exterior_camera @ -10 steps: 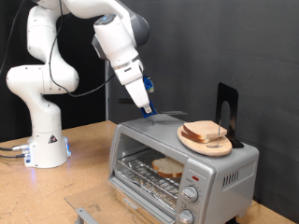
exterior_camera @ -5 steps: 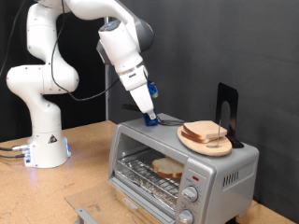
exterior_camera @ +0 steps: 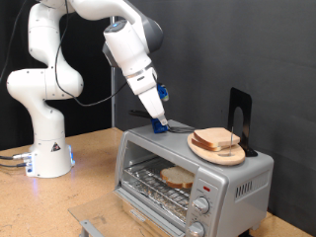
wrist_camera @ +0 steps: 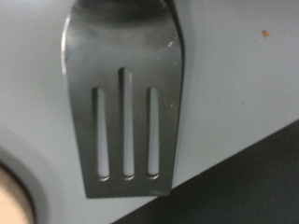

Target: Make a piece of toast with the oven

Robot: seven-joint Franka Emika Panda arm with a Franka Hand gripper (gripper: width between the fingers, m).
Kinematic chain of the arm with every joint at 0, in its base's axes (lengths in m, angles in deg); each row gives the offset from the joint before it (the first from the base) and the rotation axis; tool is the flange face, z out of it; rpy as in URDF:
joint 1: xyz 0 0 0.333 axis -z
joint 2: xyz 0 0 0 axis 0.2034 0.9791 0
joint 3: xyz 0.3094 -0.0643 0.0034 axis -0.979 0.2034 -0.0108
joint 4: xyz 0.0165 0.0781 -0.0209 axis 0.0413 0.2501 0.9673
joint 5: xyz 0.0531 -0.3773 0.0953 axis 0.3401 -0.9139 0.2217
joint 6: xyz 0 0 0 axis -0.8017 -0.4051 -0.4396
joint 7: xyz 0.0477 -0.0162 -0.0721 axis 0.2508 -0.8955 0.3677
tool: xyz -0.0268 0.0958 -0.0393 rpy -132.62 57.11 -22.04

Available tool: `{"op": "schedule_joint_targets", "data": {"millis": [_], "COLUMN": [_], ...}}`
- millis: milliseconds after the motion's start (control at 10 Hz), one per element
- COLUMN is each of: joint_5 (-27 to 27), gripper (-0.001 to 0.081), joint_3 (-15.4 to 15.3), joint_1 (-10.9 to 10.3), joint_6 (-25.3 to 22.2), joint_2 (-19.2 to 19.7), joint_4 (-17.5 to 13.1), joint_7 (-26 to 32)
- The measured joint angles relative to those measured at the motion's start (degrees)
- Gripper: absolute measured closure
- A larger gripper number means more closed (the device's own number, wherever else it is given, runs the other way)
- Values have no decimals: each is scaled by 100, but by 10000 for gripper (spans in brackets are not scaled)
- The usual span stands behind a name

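The silver-grey oven (exterior_camera: pixel 232 183) stands on the wooden table with its glass door (exterior_camera: pixel 146 204) hanging open. One slice of toast (exterior_camera: pixel 178 178) lies on the wire rack inside. My gripper (exterior_camera: pixel 158 122) is above the back of the oven's top, towards the exterior view's left, open at a black slotted spatula (exterior_camera: pixel 181 125) whose blade rests on or just over that top. In the wrist view the spatula blade (wrist_camera: pixel 126 103) lies over the grey oven top (wrist_camera: pixel 238 84); my fingers do not show there.
A round wooden plate (exterior_camera: pixel 200 152) with a stack of bread slices (exterior_camera: pixel 217 139) sits on the oven's top, beside a black upright stand (exterior_camera: pixel 239 117). Knobs (exterior_camera: pixel 201 206) and a red light (exterior_camera: pixel 205 188) are on the oven's front. A metal handle is at the open oven door's edge.
My gripper has moved a little towards the exterior view's right and down, bringing the spatula to the oven's top. It is moving now.
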Motion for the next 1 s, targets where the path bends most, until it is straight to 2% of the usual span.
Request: {"op": "schedule_joint_targets", "data": {"millis": [200, 400, 500, 700, 1000], "joint_5": [-102, 54, 157, 327, 289], "gripper": [-2, -2, -2, -2, -2], "joint_3": [307, 309, 486, 1050, 1870], "joint_1": [9, -4, -12, -12, 59], "joint_6": [-469, -429, -585, -1030, -1547], "joint_2": [-225, -224, -317, -682, -1189], "joint_4": [-26, 14, 94, 372, 682], "joint_7": [36, 152, 352, 707, 1016]}}
